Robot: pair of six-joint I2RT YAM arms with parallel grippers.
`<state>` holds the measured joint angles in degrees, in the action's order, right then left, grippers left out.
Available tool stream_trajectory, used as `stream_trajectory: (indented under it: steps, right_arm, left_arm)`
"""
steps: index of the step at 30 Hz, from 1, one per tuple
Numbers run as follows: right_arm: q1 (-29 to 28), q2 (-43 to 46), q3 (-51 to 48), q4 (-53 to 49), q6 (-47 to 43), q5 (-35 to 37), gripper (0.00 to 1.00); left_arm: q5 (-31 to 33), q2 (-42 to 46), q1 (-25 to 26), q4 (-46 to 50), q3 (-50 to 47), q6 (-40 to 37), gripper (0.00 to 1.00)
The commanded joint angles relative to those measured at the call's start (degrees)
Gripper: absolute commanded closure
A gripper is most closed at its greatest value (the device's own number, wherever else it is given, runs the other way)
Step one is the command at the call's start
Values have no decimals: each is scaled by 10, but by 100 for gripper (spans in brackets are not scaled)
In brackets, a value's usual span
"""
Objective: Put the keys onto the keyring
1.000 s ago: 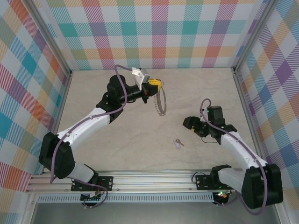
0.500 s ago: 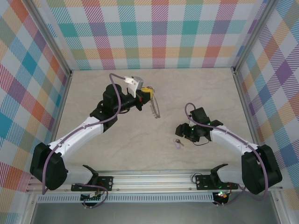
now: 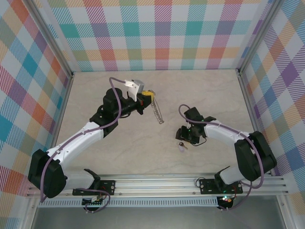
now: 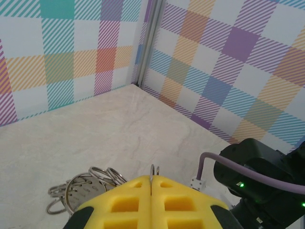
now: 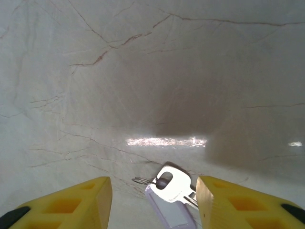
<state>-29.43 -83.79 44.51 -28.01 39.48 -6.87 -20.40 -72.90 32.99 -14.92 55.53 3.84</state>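
Note:
My left gripper [image 3: 148,98] is shut on the keyring [image 3: 157,113], a thin grey ring edged with small loops that hangs above the table. In the left wrist view the yellow fingers [image 4: 124,200] pinch the ring's wire [image 4: 153,172], and a bunch of its loops [image 4: 86,185] shows to the left. The key [image 3: 181,147], with a silver head and a pale lilac tag, lies flat on the table. My right gripper [image 3: 184,139] hovers low right over it. In the right wrist view the key [image 5: 172,186] lies between the open fingertips [image 5: 153,200], touching neither.
The marble table [image 3: 119,148] is boxed in by checked walls [image 3: 162,33] and metal corner posts. The right arm's black wrist [image 4: 259,179] sits close to the right of the left gripper. An aluminium rail [image 3: 157,183] runs along the near edge.
The right arm has swung left and down to the key, its jaws narrowing somewhat. The left arm has shifted a little left with the keyring, which now hangs edge-on.

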Motion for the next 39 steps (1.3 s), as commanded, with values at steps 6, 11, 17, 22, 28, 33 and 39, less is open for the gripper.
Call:
stream_trajectory:
  steps: [6, 11, 17, 22, 28, 33, 39]
  right_arm:
    - [-30, -43, 35, -17, 18, 16, 50]
    - [-37, -56, 34, -11, 23, 20, 50]
    - [-38, -59, 33, -10, 21, 23, 51]
    - [-38, -57, 31, -3, 18, 20, 56]
    - [-38, -71, 41, 12, 19, 20, 61]
    - [-38, -82, 54, 23, 24, 30, 61]
    - [-39, -40, 57, 13, 30, 36, 54]
  left_arm:
    - [2, 25, 4, -24, -8, 0, 100]
    - [0, 31, 4, -25, -14, -3, 100]
    - [0, 36, 4, -29, -20, -3, 100]
    - [2, 40, 4, -35, -25, 0, 100]
    - [4, 42, 4, -38, -27, 3, 100]
    - [6, 44, 4, -37, -27, 4, 100]
    - [10, 53, 4, -33, -28, 4, 100]
